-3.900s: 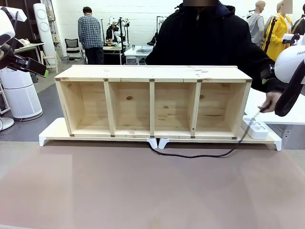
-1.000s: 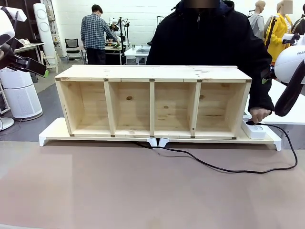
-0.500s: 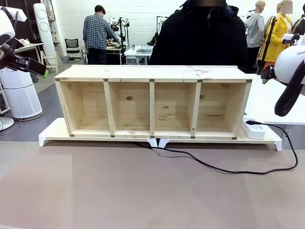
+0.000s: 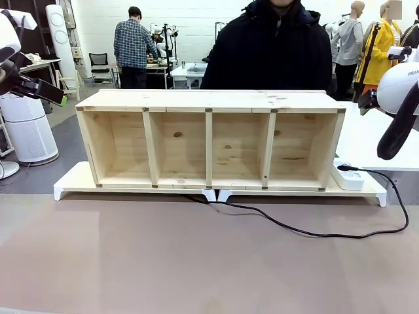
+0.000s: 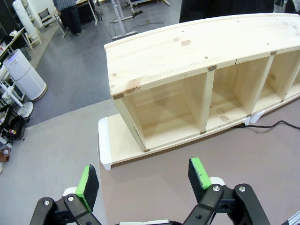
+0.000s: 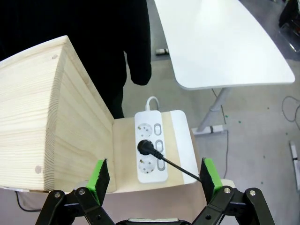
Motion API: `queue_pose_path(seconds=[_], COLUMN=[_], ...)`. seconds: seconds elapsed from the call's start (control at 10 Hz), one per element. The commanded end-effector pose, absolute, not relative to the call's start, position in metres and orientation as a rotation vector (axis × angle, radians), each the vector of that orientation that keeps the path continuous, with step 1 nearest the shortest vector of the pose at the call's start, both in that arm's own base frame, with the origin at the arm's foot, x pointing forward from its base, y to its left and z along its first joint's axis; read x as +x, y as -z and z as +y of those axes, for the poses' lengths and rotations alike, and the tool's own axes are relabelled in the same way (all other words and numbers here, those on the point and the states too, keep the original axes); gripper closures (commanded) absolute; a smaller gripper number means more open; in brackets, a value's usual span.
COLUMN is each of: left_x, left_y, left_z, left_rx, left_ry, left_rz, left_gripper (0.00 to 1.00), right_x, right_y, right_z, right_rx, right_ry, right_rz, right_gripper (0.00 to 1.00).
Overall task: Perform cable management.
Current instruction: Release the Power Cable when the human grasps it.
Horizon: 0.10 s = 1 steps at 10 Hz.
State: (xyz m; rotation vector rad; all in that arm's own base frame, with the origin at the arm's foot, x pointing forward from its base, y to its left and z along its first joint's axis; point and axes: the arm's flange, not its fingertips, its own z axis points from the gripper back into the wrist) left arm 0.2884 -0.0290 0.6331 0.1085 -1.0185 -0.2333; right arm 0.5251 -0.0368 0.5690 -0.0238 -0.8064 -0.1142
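Black and limp, the cable (image 4: 314,232) sagged in front of the wooden shelf (image 4: 209,140); we judged its loose midspan the easiest grip. Both the left tool (image 5: 143,180) and right tool (image 6: 152,176) stood released, holding nothing.

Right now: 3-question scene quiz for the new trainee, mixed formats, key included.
1. True or false: the cable is plugged into the power strip.
2. Which socket of the strip holds the plug in the right wrist view? A) the one nearest the strip's own white cord B) the middle one C) the one nearest the gripper
3. Fill in: the wooden shelf unit has ___ open compartments.

Key
1. True.
2. B.
3. Four. Both the left gripper and right gripper hang open, holding nothing.
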Motion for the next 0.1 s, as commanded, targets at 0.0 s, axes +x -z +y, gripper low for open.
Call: queue_pose_path(seconds=[0.0], left_x=[0.2903], left_y=[-0.6333], left_z=[-0.0295], left_rx=[0.112], left_ry=[0.233], left_rz=[-1.028], left_gripper=[0.00], right_x=[0.5252], right_y=[-0.5680], right_z=[-0.0365], right_rx=[-0.024], right_ry=[0.114], right_rz=[-0.801], right_gripper=[0.00])
